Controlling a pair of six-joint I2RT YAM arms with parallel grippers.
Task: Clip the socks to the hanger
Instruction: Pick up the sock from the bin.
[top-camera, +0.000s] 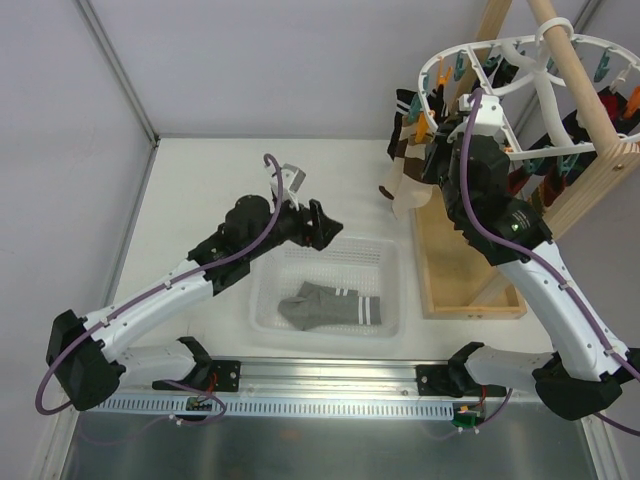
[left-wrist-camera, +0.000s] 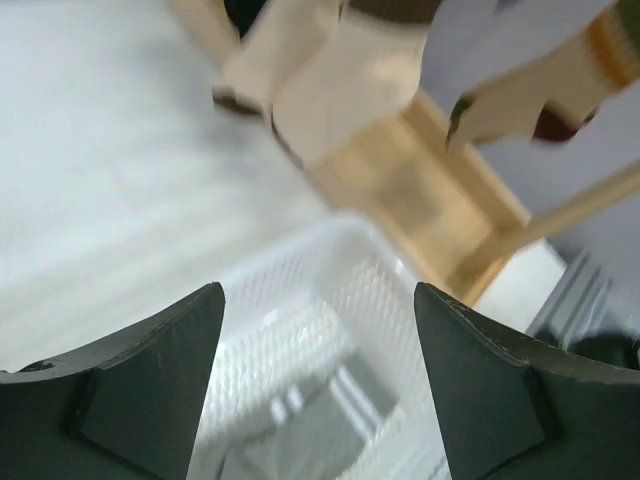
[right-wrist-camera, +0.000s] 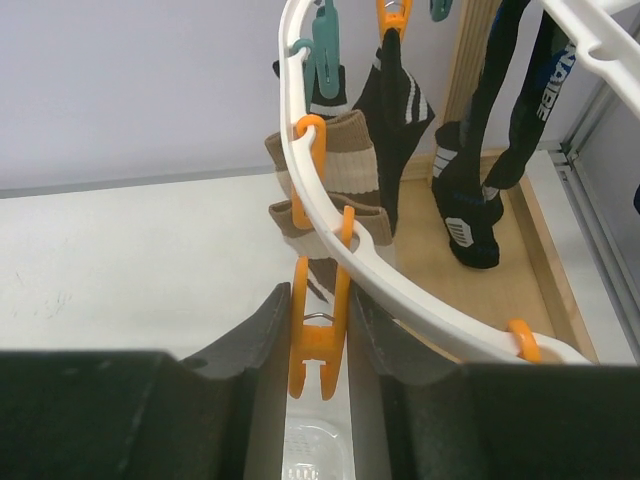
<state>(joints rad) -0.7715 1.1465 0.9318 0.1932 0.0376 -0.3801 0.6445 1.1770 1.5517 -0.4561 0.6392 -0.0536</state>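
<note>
Noted left claw (left-wrist-camera: 318, 300) released, above far end of basket (top-camera: 400, 290). Found grey sock (top-camera: 330, 305) flat inside, below and apart from it. Saw right claw (right-wrist-camera: 320, 330) clenched on orange clip (right-wrist-camera: 320, 375) at hanger (right-wrist-camera: 420, 310) rim.

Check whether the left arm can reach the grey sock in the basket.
Probably yes: the left gripper is open by the far edge of the basket, the grey sock lies uncovered inside, and nothing sits between them.

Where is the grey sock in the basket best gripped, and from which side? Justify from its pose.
Grip the striped cuff end of the sock, coming straight down from above: it lies flat in the open-topped basket, whose walls block any sideways approach.
</note>
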